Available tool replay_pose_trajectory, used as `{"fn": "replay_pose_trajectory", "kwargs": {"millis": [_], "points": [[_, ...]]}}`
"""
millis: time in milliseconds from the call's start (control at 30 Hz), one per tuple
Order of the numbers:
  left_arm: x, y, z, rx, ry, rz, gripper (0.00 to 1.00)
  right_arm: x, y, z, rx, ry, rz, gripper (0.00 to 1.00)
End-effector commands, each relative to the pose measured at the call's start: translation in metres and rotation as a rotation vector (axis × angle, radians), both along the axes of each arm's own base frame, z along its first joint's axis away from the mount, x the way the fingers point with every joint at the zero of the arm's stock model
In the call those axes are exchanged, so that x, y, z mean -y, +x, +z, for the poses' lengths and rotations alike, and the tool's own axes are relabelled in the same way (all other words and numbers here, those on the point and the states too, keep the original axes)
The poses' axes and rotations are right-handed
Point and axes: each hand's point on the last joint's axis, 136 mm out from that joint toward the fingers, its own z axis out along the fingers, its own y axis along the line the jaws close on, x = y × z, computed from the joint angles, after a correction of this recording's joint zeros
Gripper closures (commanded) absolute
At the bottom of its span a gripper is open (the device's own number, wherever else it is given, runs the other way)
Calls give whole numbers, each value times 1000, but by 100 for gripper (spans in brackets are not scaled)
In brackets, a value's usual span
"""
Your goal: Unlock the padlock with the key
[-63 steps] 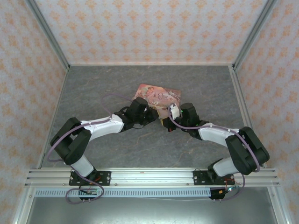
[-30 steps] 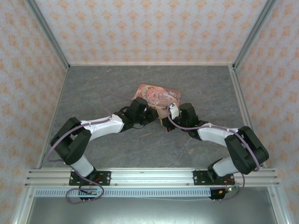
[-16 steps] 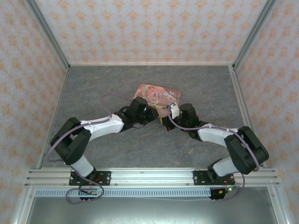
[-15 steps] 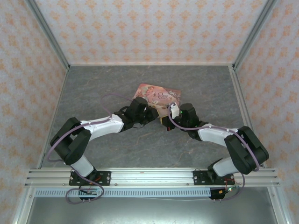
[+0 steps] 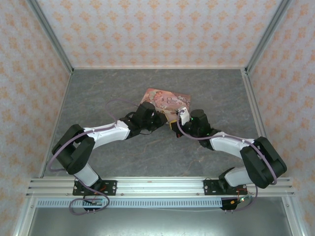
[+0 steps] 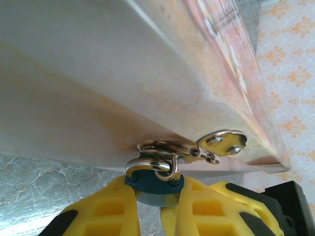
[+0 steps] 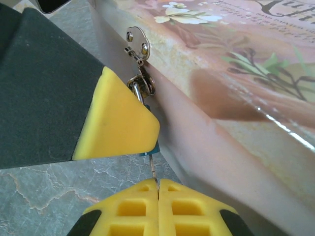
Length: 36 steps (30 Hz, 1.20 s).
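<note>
Left wrist view, lower centre: your left end effector [image 6: 156,196] is clamped on the padlock [image 6: 153,183], with yellow pads [image 6: 106,209] on both flat sides of the teal body. The shackle [image 6: 147,164] is threaded through the hasp loop on the front edge of the pink box [image 6: 123,73]. The round latch plate [image 6: 222,142] sits to its right. The shackle looks seated, so by my read the lock isn't open yet.

Padlock handling: it looks tiny, rigid, light and smooth-painted, so expect it to slip or pivot in the pads. It hangs from the hasp and will likely swing if you let go. Grip the body sides and keep the keyway face free.

Right wrist view, bottom centre: the key [image 7: 154,169] is a thin pale sliver rising from your right end effector [image 7: 157,189]. That end effector is clenched on the key's lower end, jaws pressed flat together. The key tip reaches the teal edge under the left finger [image 7: 118,123]. Whether it's in the keyway is hidden, so you can't tell.

Key handling: it's probably stiff along its length but thin, likely to bend or rotate in the pads under side load. Hold it at the head, push along its axis and twist gently.

Container: the box is shut with its lid down, so the contents are hidden. It looks light and rests loose on the surface [image 5: 108,93], so a hard push could shove it.
</note>
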Motion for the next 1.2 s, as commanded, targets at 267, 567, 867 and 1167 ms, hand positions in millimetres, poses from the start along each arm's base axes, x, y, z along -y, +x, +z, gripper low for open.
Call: {"fn": "replay_pose_trajectory", "kwargs": {"millis": [267,567,867,1167], "points": [[12,-4,22,2,-71,-21,89,-12,5,28,130,55,32,100],[16,-5,24,-3,-83,-29,90,-16,8,28,132,79,36,100],[21,-5,24,-9,-100,-37,89,-21,12,35,141,115,38,100],[23,-7,24,-18,-102,-52,90,-23,19,34,166,102,33,100]]}}
